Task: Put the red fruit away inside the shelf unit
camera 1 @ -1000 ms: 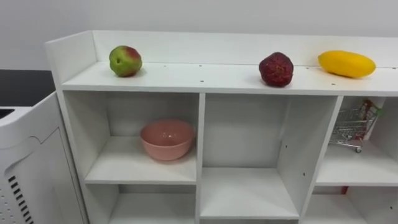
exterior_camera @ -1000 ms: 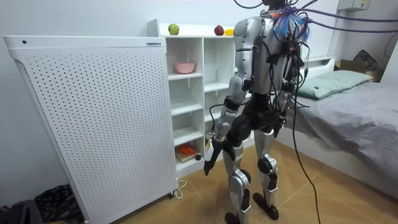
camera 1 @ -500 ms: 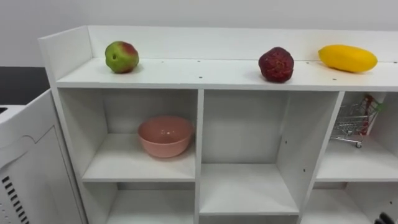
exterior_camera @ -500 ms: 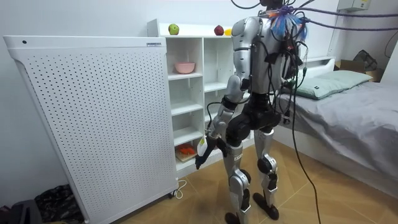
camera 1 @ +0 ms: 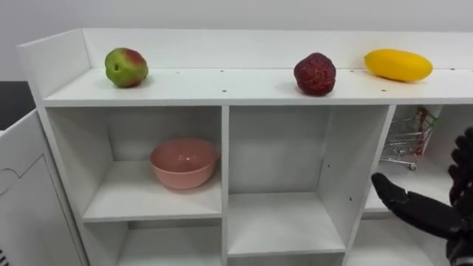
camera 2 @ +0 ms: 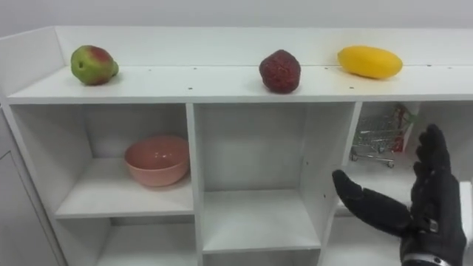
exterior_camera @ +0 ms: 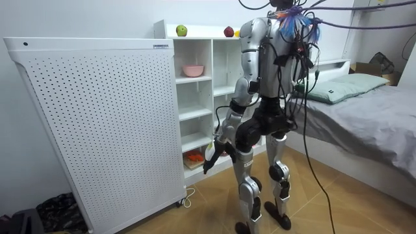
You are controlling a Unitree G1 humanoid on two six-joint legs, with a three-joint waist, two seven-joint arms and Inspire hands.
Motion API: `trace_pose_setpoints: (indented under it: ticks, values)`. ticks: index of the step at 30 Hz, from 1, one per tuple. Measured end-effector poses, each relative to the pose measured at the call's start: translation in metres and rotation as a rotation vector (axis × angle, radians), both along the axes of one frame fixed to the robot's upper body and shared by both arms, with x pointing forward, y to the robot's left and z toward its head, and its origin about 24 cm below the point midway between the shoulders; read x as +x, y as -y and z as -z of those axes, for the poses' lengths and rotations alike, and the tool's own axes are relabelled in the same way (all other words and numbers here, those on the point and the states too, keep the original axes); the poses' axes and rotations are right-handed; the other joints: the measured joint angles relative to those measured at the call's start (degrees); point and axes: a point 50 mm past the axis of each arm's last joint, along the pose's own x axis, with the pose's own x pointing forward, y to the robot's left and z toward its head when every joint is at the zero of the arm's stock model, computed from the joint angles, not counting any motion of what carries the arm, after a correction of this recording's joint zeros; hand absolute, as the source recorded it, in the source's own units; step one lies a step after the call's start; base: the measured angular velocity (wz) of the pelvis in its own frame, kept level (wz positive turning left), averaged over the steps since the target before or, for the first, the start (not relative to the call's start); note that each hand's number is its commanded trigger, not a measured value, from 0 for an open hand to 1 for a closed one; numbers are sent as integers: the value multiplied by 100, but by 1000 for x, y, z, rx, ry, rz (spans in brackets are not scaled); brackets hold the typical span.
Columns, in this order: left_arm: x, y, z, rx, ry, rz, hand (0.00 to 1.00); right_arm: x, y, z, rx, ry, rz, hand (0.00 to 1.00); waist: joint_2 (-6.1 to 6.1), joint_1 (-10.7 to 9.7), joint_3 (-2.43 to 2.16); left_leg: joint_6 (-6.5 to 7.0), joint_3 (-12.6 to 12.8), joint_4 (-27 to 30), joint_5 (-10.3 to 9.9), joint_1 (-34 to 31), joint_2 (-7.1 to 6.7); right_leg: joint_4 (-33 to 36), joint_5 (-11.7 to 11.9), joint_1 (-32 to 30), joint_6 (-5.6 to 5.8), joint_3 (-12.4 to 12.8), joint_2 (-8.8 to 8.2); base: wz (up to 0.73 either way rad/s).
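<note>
Yellow fruit (camera 1: 397,65), perhaps a mango, lies lengthwise along the closet top (camera 1: 222,87).

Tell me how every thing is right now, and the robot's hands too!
Apple, resting on top shelf.
Dark red fruit, resting on top shelf.
Yellow fruit, lying on top shelf.
Pink bowl, upright.
Toy cart, upright.
Right hand, open, empty.
Left hand, low.

right hand (camera 2: 429,210) cut off at the wrist by the bottom edge | closet (camera 2: 185,83) runs off the right and bottom edges, lower shelves chopped | small wire cart (camera 2: 377,137): its load too small to tell | room view, orange item (exterior_camera: 194,156) on a low shelf, can't make it out
</note>
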Motion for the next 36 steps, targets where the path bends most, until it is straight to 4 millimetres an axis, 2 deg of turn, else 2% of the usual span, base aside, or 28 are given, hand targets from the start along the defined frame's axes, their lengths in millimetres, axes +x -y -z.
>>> trace_pose_setpoints:
  ticks: [2,4,7,11,14,18,20,26,29,36]
  values:
    - [-1,-1,0,1,-5,1,0,3,-1,-10,-2,41,0,0,-74,58,6,0,-10,0,0,0,7,23,0,0,0,-30,3,6]
    - [0,-1,0,-1,-6,2,0,6,-2,-17,-6,68,-2,0,-143,79,38,0,-34,2,1,-13,7,30,4,2,-7,-62,2,8]
    - [-2,-3,-1,-2,-14,3,0,10,-4,-28,-10,106,-10,0,-229,194,17,0,-43,37,1,-59,11,49,10,-15,-15,-77,-1,1]
    - [2,-4,-2,-1,-7,30,0,20,-10,-53,-20,205,-37,0,-232,218,14,0,-131,86,1,-174,14,67,16,-72,-22,-137,0,8]
    - [4,-3,-1,-1,-4,40,0,22,-12,-64,-37,245,-47,0,-236,240,10,-3,-183,98,3,-208,16,64,16,-70,-22,-227,0,12]
    - [8,-1,-1,-3,4,48,0,23,-13,-68,-42,261,-48,0,-199,354,36,-4,-212,99,3,-206,13,37,16,-73,-22,-277,-4,2]
    - [9,0,-1,-4,3,62,0,31,-13,-73,-12,270,-62,0,-198,360,44,-6,-240,93,5,-211,13,36,16,-80,-22,-281,-3,0]
    - [14,-3,-2,3,-1,66,0,50,-8,-96,-11,297,-80,0,-302,367,91,-7,-274,95,6,-235,14,28,16,-75,-22,-337,-3,4]
    - [17,-6,-4,4,-5,68,0,53,-7,-102,13,305,-101,0,-347,367,63,-8,-323,103,6,-259,14,23,16,-73,-23,-425,-7,9]
    - [19,-7,-5,9,0,71,0,61,-9,-95,13,247,-119,0,-342,367,58,-8,-336,105,6,-254,15,16,17,-56,-23,-529,-11,2]
